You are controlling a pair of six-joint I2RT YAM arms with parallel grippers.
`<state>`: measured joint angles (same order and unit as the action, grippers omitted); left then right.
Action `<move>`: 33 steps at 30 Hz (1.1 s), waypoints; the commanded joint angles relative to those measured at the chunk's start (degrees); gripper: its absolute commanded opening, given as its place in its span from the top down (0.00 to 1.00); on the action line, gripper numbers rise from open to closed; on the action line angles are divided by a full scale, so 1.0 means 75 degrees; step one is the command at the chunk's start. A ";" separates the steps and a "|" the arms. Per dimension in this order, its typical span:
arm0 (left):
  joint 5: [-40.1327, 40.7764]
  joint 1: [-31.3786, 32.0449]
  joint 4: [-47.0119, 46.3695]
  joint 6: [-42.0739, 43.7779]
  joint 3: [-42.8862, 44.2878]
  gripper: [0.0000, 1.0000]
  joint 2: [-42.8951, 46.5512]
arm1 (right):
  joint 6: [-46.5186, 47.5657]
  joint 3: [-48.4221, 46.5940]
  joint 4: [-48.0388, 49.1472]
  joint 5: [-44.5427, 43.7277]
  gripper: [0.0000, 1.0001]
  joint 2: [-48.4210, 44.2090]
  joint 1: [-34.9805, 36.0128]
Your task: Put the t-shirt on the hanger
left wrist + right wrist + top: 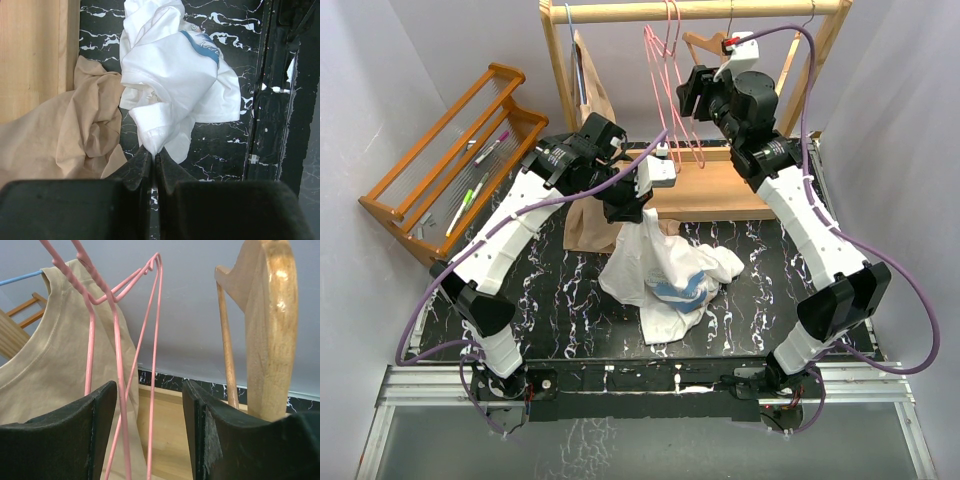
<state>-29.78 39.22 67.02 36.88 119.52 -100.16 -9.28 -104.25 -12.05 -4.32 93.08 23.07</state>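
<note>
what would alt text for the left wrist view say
The left gripper, its fingers shut, pinches a fold of the white t-shirt with a blue print, which hangs bunched over the black marbled table. A beige garment lies crumpled to its left, beside a light wooden board.

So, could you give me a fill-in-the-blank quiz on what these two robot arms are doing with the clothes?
The left hand is shut on the white cotton t-shirt with the ____ printed graphic.
The right hand is ____, and the thin pink wire hanger shows between its fingers.
The t-shirt's lower part lies on the ____ marbled table.
Missing words: blue; open; black.
</note>
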 commanded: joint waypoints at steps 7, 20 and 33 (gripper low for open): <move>-0.0208 0.0009 0.0145 0.0016 0.0494 1.00 -0.0015 | 0.0357 0.0310 0.1084 0.0006 0.46 0.0153 -0.0064; -0.0358 0.0009 0.0264 -0.0042 0.0851 1.00 -0.0351 | 0.0786 0.0887 0.1863 -0.0021 0.87 -0.0079 -0.0065; -0.0377 0.0009 0.0181 -0.0148 0.0700 1.00 -0.0163 | 0.0865 0.0481 0.2089 -0.0063 0.92 -0.0523 -0.0065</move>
<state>-30.92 39.22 67.96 36.34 124.14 -103.63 -3.86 -96.75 -1.04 -4.56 92.92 22.70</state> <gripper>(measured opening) 0.014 0.091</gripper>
